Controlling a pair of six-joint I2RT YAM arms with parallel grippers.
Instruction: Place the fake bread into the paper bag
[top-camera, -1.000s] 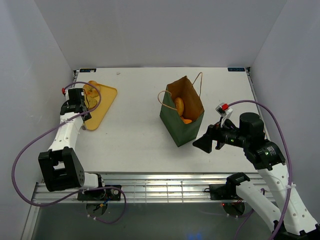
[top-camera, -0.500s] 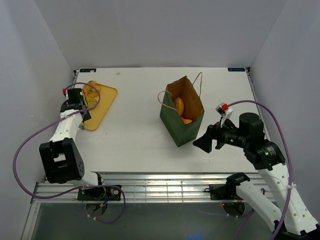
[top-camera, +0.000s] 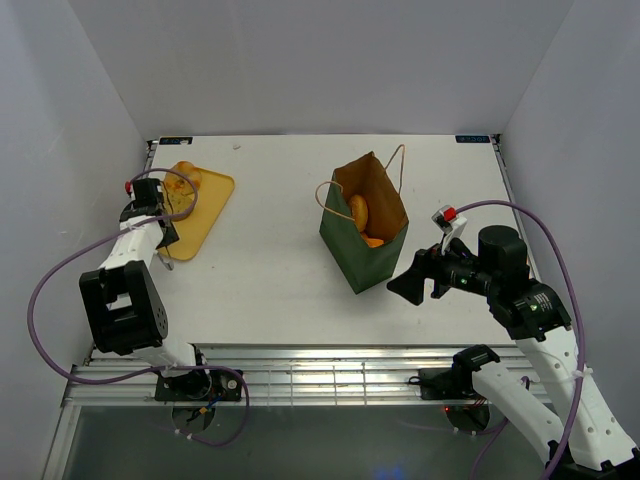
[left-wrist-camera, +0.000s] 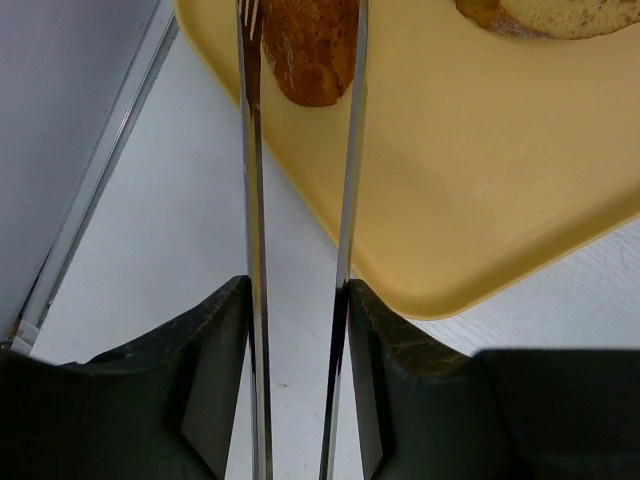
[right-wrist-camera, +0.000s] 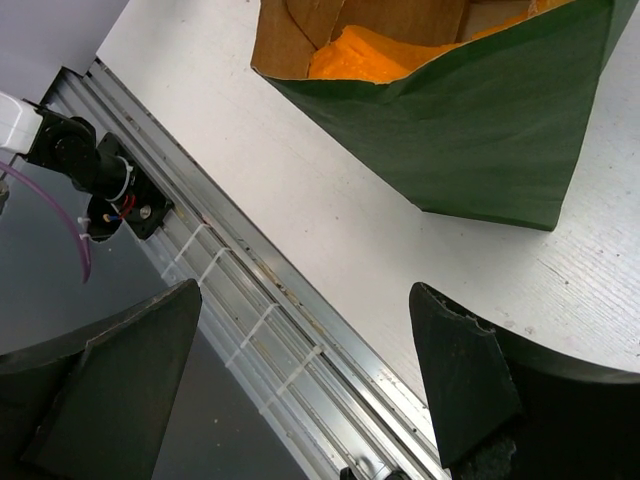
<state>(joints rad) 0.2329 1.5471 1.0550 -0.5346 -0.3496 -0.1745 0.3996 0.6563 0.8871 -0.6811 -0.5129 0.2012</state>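
Note:
My left gripper (left-wrist-camera: 298, 300) is shut on the metal tongs (left-wrist-camera: 348, 150), one finger on the outside of each arm. A golden-brown bread piece (left-wrist-camera: 308, 50) sits between the tong tips over the yellow tray (left-wrist-camera: 480, 200). A second bread piece (left-wrist-camera: 545, 12) lies further along the tray. From above, the left gripper (top-camera: 160, 215) is at the tray's near left edge, with bread (top-camera: 185, 178) on the tray. The dark green paper bag (top-camera: 362, 250) stands open mid-table with bread (top-camera: 360, 210) inside. My right gripper (top-camera: 410, 285) is open and empty just right of the bag's near corner (right-wrist-camera: 480, 130).
The yellow tray (top-camera: 208, 212) lies at the far left of the table, close to the left wall. The table's metal front rail (right-wrist-camera: 260, 300) runs under the right gripper (right-wrist-camera: 310, 370). The bag's string handles (top-camera: 398, 165) stick up at its rim.
The left arm's elbow has swung in toward the table, and the gripper with the tongs has shifted slightly near-left at the tray. The right arm and the bag have not moved.

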